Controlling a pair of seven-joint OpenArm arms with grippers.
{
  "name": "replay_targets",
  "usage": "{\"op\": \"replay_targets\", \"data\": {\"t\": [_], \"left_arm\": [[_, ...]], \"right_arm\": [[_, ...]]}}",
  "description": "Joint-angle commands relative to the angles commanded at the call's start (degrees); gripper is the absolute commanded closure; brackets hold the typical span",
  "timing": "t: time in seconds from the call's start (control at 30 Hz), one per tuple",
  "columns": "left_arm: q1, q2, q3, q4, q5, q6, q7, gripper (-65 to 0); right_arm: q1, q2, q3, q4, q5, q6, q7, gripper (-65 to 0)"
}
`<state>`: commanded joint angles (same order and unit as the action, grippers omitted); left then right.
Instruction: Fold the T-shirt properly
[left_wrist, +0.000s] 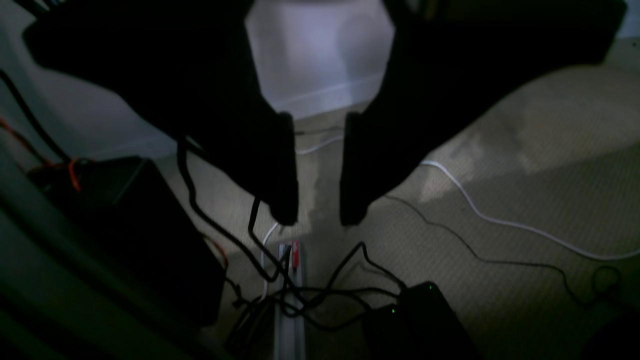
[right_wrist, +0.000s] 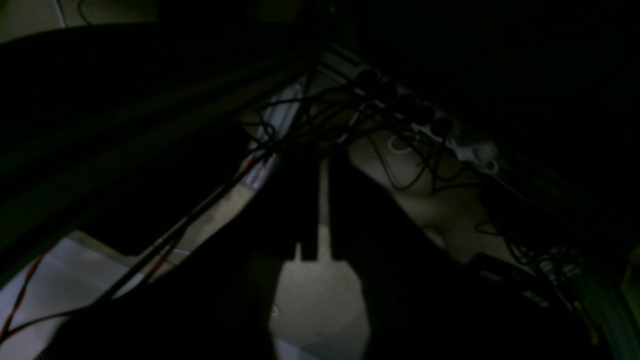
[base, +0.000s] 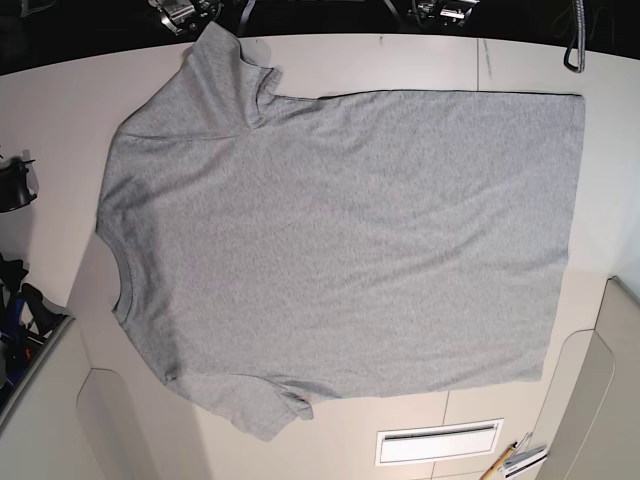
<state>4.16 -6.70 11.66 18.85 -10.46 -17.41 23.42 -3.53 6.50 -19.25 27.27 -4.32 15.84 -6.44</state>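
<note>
The heather-grey cotton short-sleeved T-shirt (base: 340, 240) lies flat on the white worktop (base: 400, 60), neck at 9 o'clock. The left tool (left_wrist: 320, 220) and the right tool (right_wrist: 322, 255) are both released, empty.

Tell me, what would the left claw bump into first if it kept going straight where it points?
Probably the carpet floor, near the tangle of black cables and the power strip. The open left claw holds nothing; depth is hard to judge.

Left gripper (left_wrist: 318, 217) hangs over the carpet (left_wrist: 525, 200), jaws parted. Right gripper (right_wrist: 322, 255) too, jaws a narrow gap apart.
</note>
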Motion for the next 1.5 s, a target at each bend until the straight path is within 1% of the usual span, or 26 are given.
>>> {"op": "replay_targets", "data": {"t": [0.03,0.07,0.17,0.23,0.3,0.33,0.4,0.57,0.67,0.77,0.87,0.93,1.0,1.1,1.27,1.5], "left_arm": [[0.1,-0.1,0.0,0.0,0.0,-0.5,0.2,-14.9],[0.4,-0.2,0.0,0.0,0.0,-1.8,0.5,-14.9],[1.4,-0.3,0.0,0.1,-0.3,-7.0,1.4,-14.9],[2.6,-1.0,0.0,0.6,-2.9,-10.1,1.9,-14.9],[3.7,-1.7,0.0,1.8,-5.8,-12.2,1.9,-14.9],[4.5,-2.1,0.0,2.7,-6.8,-12.5,1.9,-14.9],[6.1,-2.9,-0.4,5.0,-6.9,-12.4,1.9,-14.9],[10.9,-4.0,-4.1,11.8,-6.9,-12.4,2.0,-14.9],[13.5,-4.0,-7.3,15.4,-6.9,-12.7,3.5,-14.9],[16.0,-4.0,-9.8,19.1,-7.1,-15.2,5.6,-14.9],[18.4,-4.0,-12.7,22.7,-10.5,-16.3,7.5,-14.9],[20.3,-4.0,-15.2,25.6,-12.7,-16.3,8.8,-14.9],[22.5,-4.0,-17.5,28.7,-13.9,-16.3,10.2,-14.9],[25.9,-4.0,-20.1,33.5,-14.2,-17.0,11.6,-14.9],[32.5,-4.0,-22.8,42.2,-14.3,-16.9,11.8,-14.9],[42.2,-4.0,-25.9,55.7,-20.1,-16.9,13.9,-14.9]], "right_arm": [[0.0,0.0,0.0,0.0,0.0,0.02,0.0,-2.8],[0.0,0.0,0.0,0.0,0.0,0.02,0.0,-2.8],[-0.3,0.2,0.0,0.0,0.0,0.04,0.0,-2.8],[-0.8,0.5,0.0,0.0,0.0,0.07,0.0,-2.8],[-1.4,0.5,0.0,0.0,0.0,1.11,0.0,-2.8],[-1.7,0.8,0.0,0.0,0.0,1.66,0.0,-2.8],[-2.8,1.4,0.0,0.5,0.0,3.96,0.0,-2.8],[-6.7,3.9,0.0,5.6,0.3,5.64,0.0,-2.8],[-9.6,6.0,0.0,10.1,0.5,5.62,0.0,-2.8],[-12.7,8.2,0.0,14.9,0.7,5.64,0.0,-2.8],[-16.2,10.7,0.0,19.9,2.4,5.66,-0.3,-2.8],[-18.3,12.5,0.0,23.6,4.9,5.66,-0.9,-2.8],[-20.6,14.0,0.0,27.4,5.7,5.88,-1.5,-2.8],[-24.0,16.3,0.0,33.1,5.8,7.15,-2.9,-2.8],[-29.4,20.1,0.0,42.9,5.9,7.10,-7.4,-2.8],[-37.4,25.7,0.2,55.1,5.9,7.10,-7.6,-2.8]]}}
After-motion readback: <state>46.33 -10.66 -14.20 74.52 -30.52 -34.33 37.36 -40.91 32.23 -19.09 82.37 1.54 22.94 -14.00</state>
